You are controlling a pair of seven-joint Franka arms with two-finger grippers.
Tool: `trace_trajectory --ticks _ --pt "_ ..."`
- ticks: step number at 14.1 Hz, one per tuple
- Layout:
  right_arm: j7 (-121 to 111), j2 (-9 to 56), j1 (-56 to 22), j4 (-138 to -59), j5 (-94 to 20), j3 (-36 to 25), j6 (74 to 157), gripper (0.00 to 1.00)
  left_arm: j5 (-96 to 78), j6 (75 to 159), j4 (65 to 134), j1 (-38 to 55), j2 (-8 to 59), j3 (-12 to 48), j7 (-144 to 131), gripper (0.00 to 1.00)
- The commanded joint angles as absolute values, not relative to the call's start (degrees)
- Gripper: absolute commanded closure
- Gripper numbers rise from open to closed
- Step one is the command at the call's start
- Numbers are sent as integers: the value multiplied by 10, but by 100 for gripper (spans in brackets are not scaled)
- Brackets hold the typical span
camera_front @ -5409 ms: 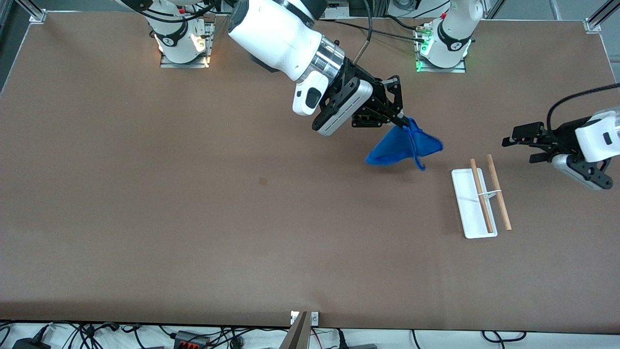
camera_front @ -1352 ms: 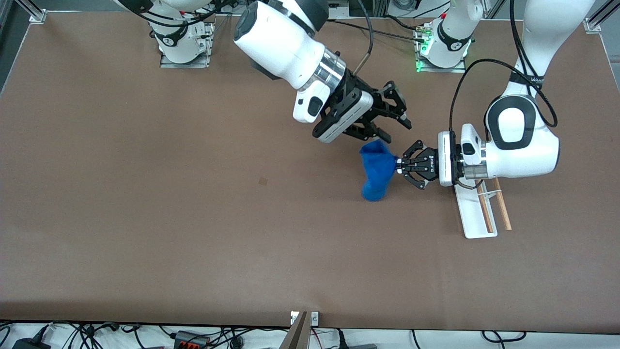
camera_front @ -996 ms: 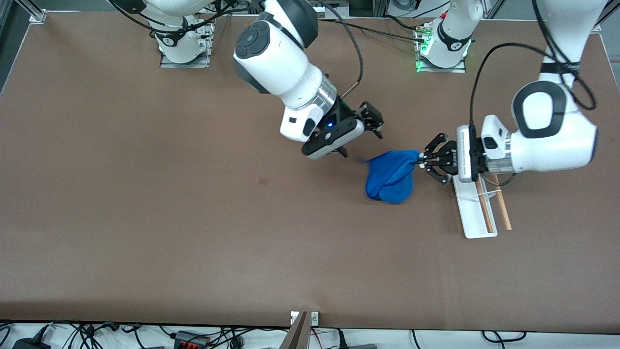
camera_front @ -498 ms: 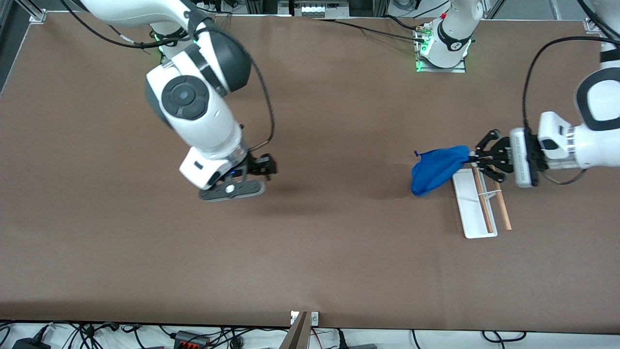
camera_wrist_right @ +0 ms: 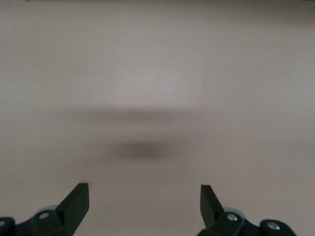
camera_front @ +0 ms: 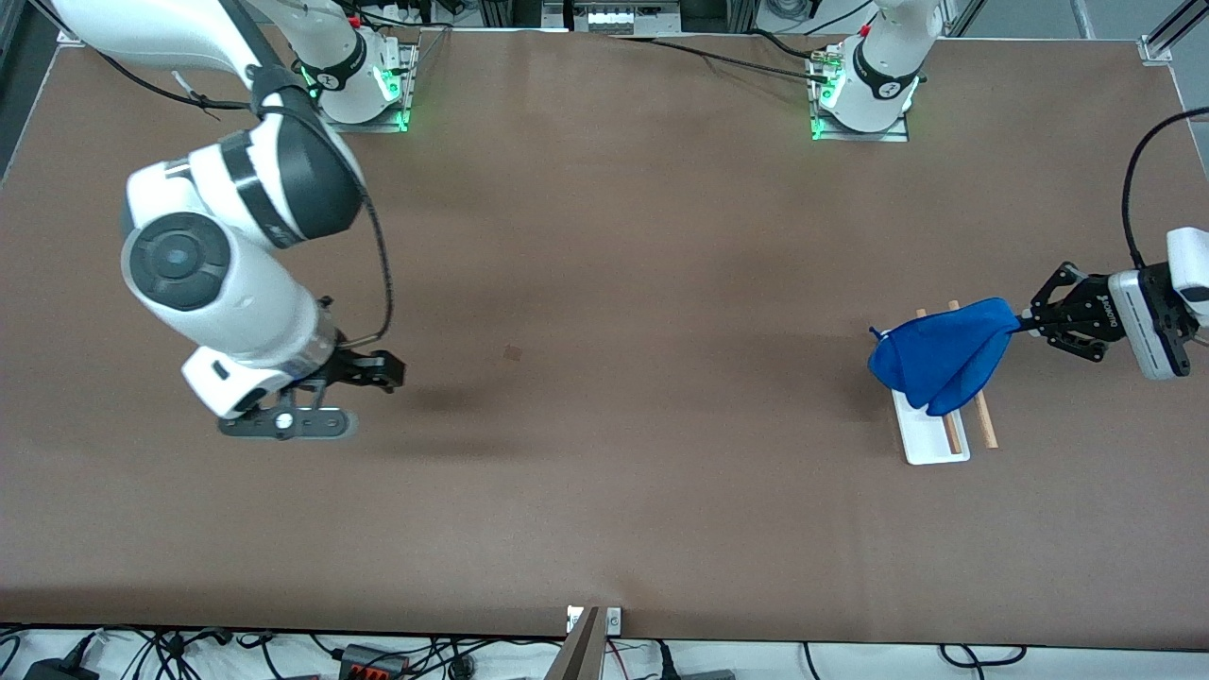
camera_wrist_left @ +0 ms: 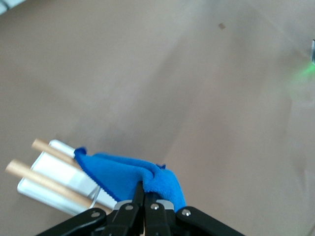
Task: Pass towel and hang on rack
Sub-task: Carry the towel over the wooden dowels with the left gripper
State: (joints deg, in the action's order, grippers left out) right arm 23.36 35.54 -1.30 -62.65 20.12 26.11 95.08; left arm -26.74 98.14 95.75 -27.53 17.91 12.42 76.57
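My left gripper is shut on one corner of the blue towel and holds it in the air over the rack. The towel hangs across the two wooden rods and hides most of them and of the white base. In the left wrist view the towel hangs from my left gripper, with the rods and the white base below it. My right gripper is open and empty over bare table toward the right arm's end; the right wrist view shows its spread fingertips over the table.
A small dark mark lies on the brown table near its middle. The two arm bases stand along the table's edge farthest from the front camera. Cables lie off the table's near edge.
The right gripper let go of the towel after the left one took it, then drew back toward its own end of the table. The left gripper carried the towel over the rack.
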Motion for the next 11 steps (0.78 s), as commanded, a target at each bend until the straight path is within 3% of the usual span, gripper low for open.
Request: trace_trajectory --ticks 1,6,11 --pt "159 302 -11 -668 179 209 931 0 -233 977 889 -291 248 130 775 100" --pt "6 225 -9 -719 51 43 924 0 -167 1014 824 -306 322 128 822 100" --pt "-12 181 12 -726 44 -2 886 0 -127 1065 818 -331 359 128 876 100"
